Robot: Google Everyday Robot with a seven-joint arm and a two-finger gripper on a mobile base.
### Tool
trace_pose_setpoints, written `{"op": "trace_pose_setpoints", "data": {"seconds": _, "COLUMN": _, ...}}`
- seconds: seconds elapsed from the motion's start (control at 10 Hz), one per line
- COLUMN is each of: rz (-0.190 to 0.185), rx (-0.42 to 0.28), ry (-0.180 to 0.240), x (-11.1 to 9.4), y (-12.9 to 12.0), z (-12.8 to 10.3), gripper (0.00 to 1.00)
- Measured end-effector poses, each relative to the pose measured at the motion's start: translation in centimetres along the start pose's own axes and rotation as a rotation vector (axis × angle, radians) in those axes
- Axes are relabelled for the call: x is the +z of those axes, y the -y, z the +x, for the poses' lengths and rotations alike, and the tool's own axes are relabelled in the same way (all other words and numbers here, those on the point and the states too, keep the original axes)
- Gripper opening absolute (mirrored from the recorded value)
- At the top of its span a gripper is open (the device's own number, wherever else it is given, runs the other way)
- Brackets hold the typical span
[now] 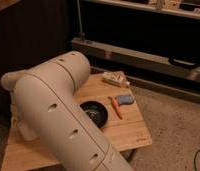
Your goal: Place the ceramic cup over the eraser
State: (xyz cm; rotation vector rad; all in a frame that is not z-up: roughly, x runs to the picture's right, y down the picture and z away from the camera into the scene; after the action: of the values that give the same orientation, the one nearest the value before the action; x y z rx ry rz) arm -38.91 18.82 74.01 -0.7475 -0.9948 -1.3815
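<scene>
Camera view: robot arm (58,115) reaching across a wooden table (133,132).
Gripper (21,122) sits low at the table's left edge, mostly hidden by the arm; its grip cannot be told. Ceramic cup is partly visible there. Eraser (125,99) lies right of the black bowl (94,112), just beside an orange pen (115,107).

One table (133,131) carrying one black bowl (93,112), one orange marker (115,107), one blue eraser (125,99) and one pale packet (115,78); one robot arm (58,115) in the foreground, its single end effector hidden behind it.
</scene>
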Motion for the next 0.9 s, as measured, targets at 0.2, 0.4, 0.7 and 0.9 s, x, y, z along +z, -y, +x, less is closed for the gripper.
{"op": "trace_pose_setpoints", "data": {"seconds": 0.2, "rz": -0.001, "rx": -0.001, "ry": -0.001, "x": -0.04, "y": -0.01, "z": 0.02, "gripper": 0.00}}
{"op": "trace_pose_setpoints", "data": {"seconds": 0.4, "rz": -0.002, "rx": -0.007, "ry": -0.001, "x": -0.05, "y": -0.04, "z": 0.03, "gripper": 0.00}}
{"op": "trace_pose_setpoints", "data": {"seconds": 0.7, "rz": -0.003, "rx": -0.004, "ry": -0.002, "x": -0.06, "y": -0.06, "z": 0.05, "gripper": 0.00}}
{"op": "trace_pose_setpoints", "data": {"seconds": 0.9, "rz": -0.003, "rx": -0.002, "ry": -0.002, "x": -0.07, "y": -0.07, "z": 0.06, "gripper": 0.00}}
